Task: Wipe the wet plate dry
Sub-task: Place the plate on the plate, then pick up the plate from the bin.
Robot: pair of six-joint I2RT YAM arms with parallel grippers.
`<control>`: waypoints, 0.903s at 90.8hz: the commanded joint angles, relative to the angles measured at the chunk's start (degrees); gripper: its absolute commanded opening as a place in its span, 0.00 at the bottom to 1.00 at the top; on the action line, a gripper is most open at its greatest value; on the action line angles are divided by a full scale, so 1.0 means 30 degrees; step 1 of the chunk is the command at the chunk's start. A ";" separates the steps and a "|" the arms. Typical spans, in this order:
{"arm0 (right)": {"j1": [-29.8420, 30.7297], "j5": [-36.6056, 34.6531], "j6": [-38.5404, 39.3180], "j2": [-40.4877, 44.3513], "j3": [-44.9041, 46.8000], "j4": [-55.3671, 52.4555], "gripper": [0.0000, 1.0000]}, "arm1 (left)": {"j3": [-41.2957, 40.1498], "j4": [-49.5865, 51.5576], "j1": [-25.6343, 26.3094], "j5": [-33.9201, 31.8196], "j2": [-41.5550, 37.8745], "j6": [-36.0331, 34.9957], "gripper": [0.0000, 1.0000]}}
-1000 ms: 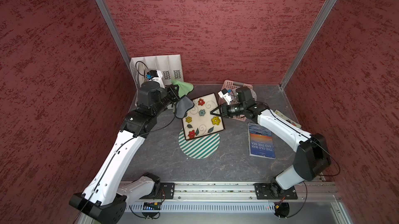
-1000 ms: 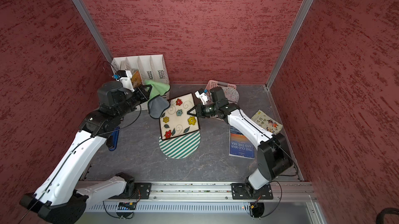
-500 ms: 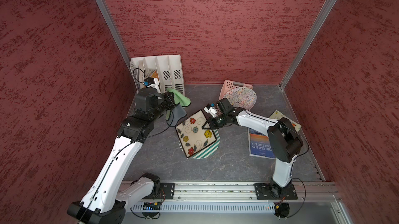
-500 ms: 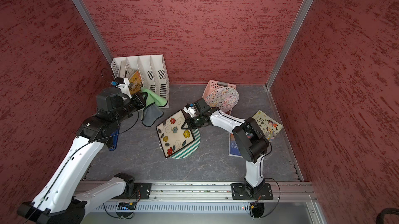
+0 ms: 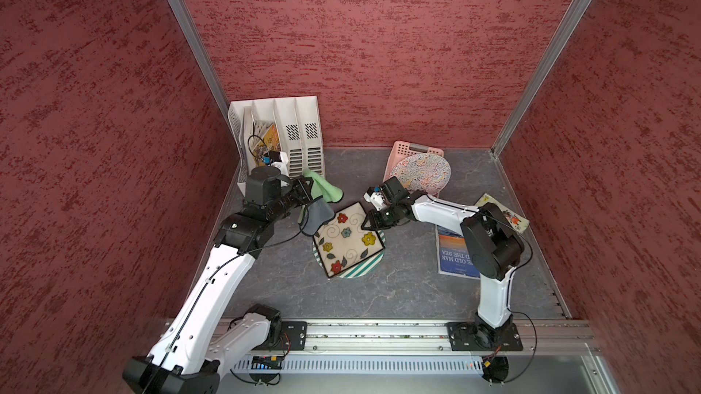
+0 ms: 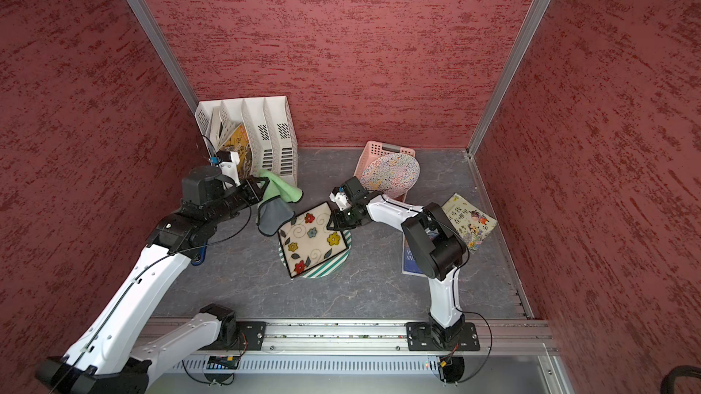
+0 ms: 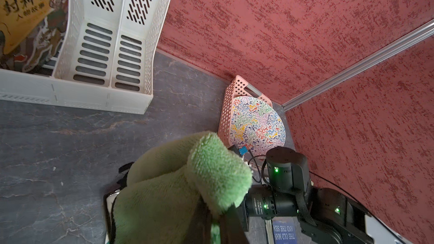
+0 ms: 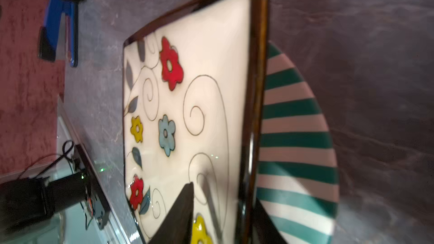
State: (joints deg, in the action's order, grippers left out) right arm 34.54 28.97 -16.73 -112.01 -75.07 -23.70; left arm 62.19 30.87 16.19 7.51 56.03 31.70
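The wet plate [image 5: 347, 238] [image 6: 313, 238] [image 8: 199, 90] is square and cream, with painted flowers and a dark rim. It rests on a round green-striped plate [image 5: 364, 268] [image 8: 293, 137]. My right gripper [image 5: 366, 223] [image 6: 333, 223] [image 8: 224, 193] is open at its far right corner, one finger over the face and the other outside the rim. My left gripper [image 5: 313, 193] [image 6: 267, 189] [image 7: 217, 217] is shut on a green and grey cloth [image 5: 322, 193] [image 6: 280, 187] [image 7: 178, 184]. The cloth hangs just off the plate's far left corner.
A white file holder [image 5: 288, 134] stands in the back left corner. A pink basket [image 5: 402, 149] holding a colourful round plate [image 5: 419, 174] is at the back. Two books [image 5: 453, 255] [image 5: 504, 215] lie at the right. A blue tool [image 6: 199, 257] lies by the left wall.
The right arm brought the square plate down onto the striped plate, and its jaws have parted from the rim. The left gripper with the cloth has moved down.
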 commanded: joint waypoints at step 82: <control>-1.1799 -0.7309 -0.4285 -0.1848 -0.9557 -0.5209 0.82 | 0.4395 -0.1705 -0.0473 0.6377 0.6151 -0.2134 0.00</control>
State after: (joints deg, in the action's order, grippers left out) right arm 1.06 6.44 -27.14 -115.68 -100.88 -35.92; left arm 74.11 26.46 15.18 21.69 73.19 26.89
